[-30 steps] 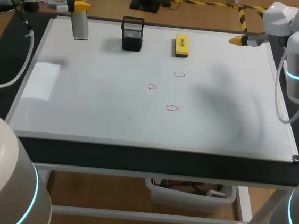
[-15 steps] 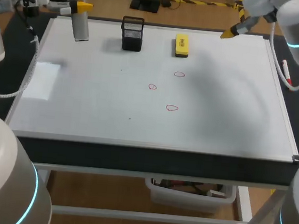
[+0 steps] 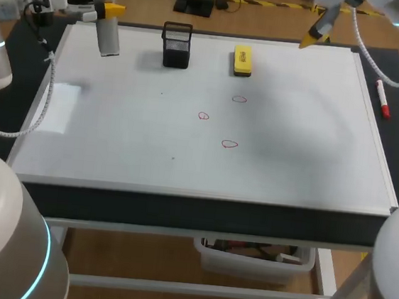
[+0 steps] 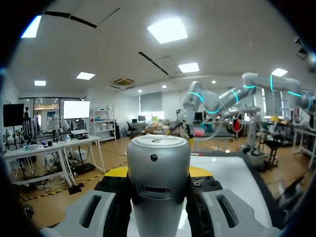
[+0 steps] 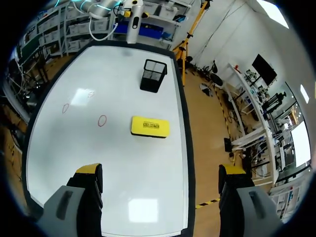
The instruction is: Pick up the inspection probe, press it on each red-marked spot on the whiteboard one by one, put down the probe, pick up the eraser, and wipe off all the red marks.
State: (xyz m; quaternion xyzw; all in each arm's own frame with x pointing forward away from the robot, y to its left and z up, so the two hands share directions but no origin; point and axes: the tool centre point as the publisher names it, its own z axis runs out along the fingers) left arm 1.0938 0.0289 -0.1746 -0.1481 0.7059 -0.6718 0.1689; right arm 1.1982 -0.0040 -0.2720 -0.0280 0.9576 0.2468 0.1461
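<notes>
Head view: gripping probe point(image 3: 109, 38) upright in left end effector point(image 3: 108, 10), well left of eraser point(image 3: 242, 60), left of cup point(image 3: 176, 46); red marks point(image 3: 229, 144) just in front of eraser, unpressed. Right end effector point(image 3: 312, 38) right of eraser, swung inward since earlier, uncovering marker point(image 3: 383, 99). Left wrist: clamped on probe from both sides; risk of tilting or slipping under pressing force. Right wrist: spread wide, empty, eraser ahead.
</notes>
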